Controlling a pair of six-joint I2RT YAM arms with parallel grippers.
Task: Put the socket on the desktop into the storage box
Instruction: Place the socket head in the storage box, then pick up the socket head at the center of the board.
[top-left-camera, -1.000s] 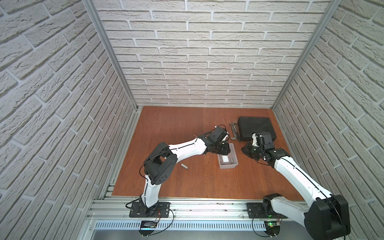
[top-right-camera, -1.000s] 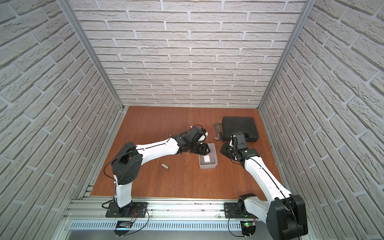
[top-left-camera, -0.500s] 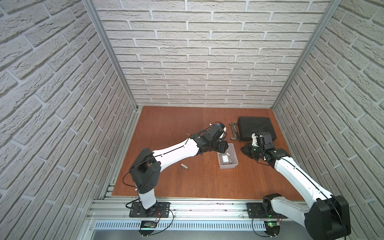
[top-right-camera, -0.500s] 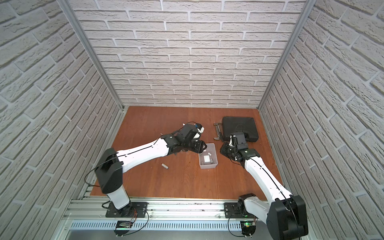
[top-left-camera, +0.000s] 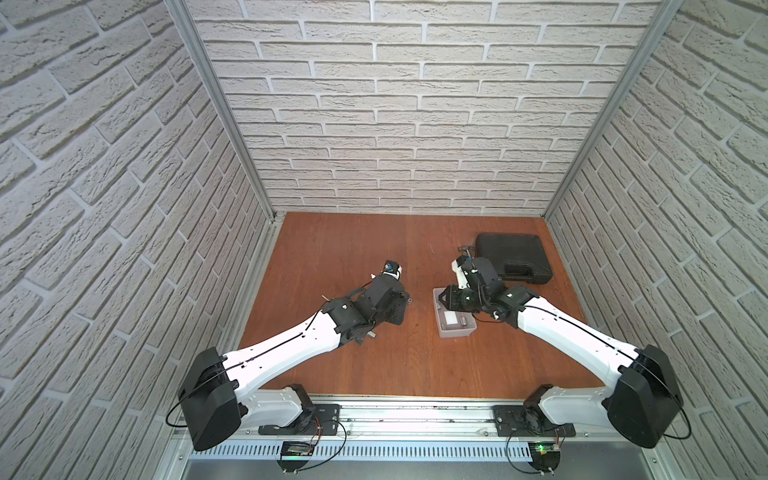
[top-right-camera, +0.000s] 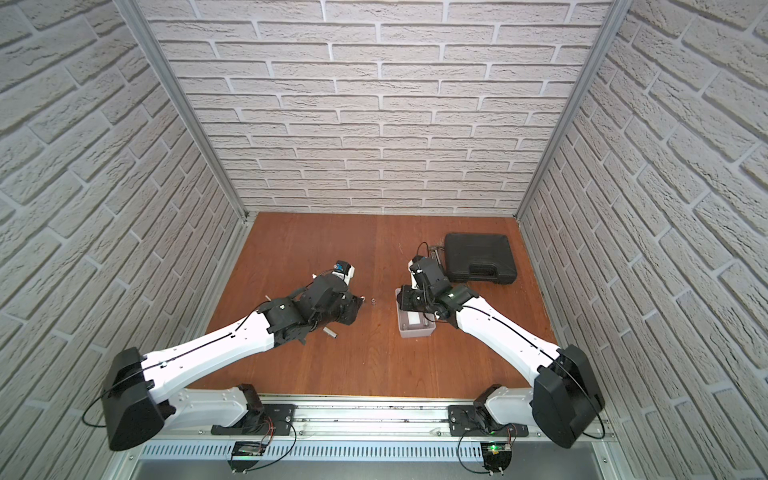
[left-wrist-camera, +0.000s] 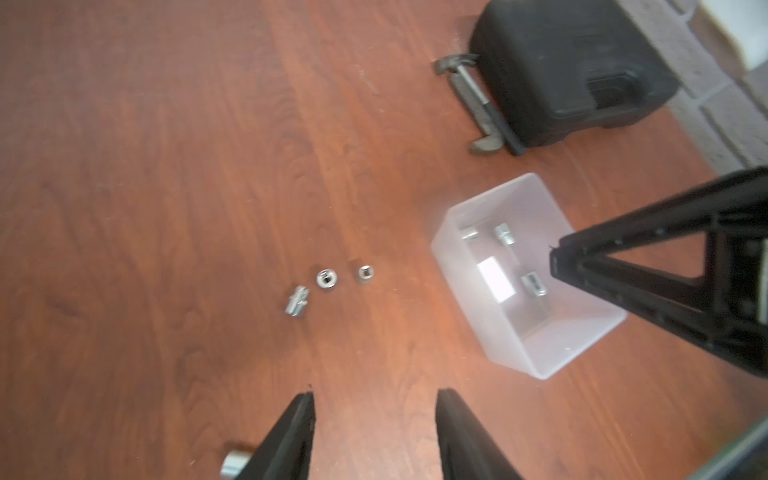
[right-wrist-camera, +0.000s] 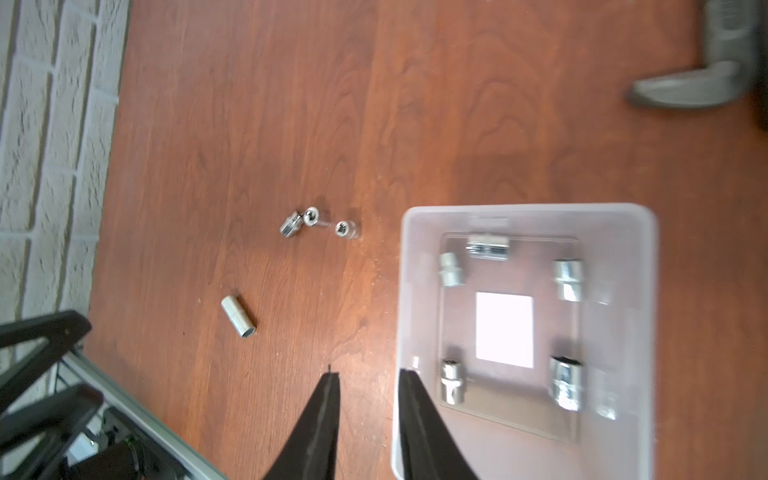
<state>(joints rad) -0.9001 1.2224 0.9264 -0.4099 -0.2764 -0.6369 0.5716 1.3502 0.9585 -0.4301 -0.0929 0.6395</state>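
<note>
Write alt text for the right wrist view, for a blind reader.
The right gripper, open and empty, hangs at the edge of the translucent storage box, which holds five silver sockets. Four loose sockets lie on the reddish desktop beside it.

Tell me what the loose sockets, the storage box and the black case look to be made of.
The loose sockets: likely polished steel or chrome plate, given the bright mirror glints. The storage box: translucent frosted plastic, since the desktop colour shows through its walls. The black case: probably moulded matte plastic, with a dull surface, rounded edges and a moulded-in handle.
</note>
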